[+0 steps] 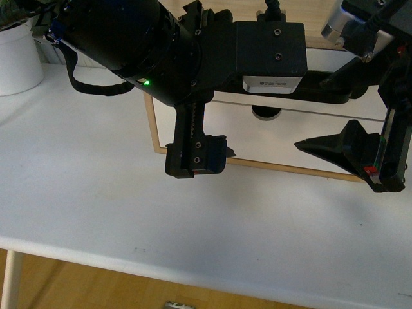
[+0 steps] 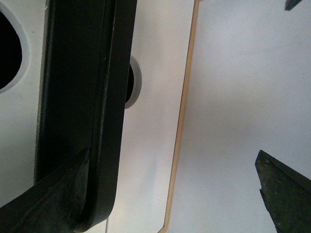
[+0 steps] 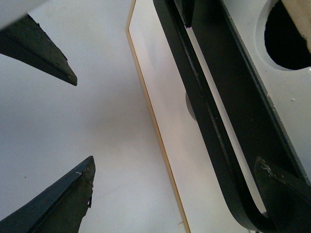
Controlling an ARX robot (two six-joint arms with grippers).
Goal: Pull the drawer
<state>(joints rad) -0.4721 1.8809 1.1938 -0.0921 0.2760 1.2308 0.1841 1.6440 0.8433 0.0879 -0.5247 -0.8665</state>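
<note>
The drawer (image 1: 325, 60) shows a white front, mostly hidden behind my arms. Its long black bar handle (image 1: 317, 98) runs across it, and shows close up as the handle (image 2: 87, 73) and the handle (image 3: 214, 121). My left gripper (image 1: 196, 129) is open around the bar's left end. One of its fingers (image 2: 53, 199) lies against the bar and the other hangs apart over the table. My right gripper (image 1: 335, 119) is open at the bar's right end, one of its fingers (image 3: 284, 194) tucked against the bar. The half-round notch (image 3: 291, 34) is dark.
Below the handle sits a plain white front (image 1: 277, 138) with a thin wood edge and its own small notch (image 1: 265, 114). A white pot (image 1: 16, 61) stands at the back left. The white table (image 1: 129, 212) ends at a front edge, with wooden floor below.
</note>
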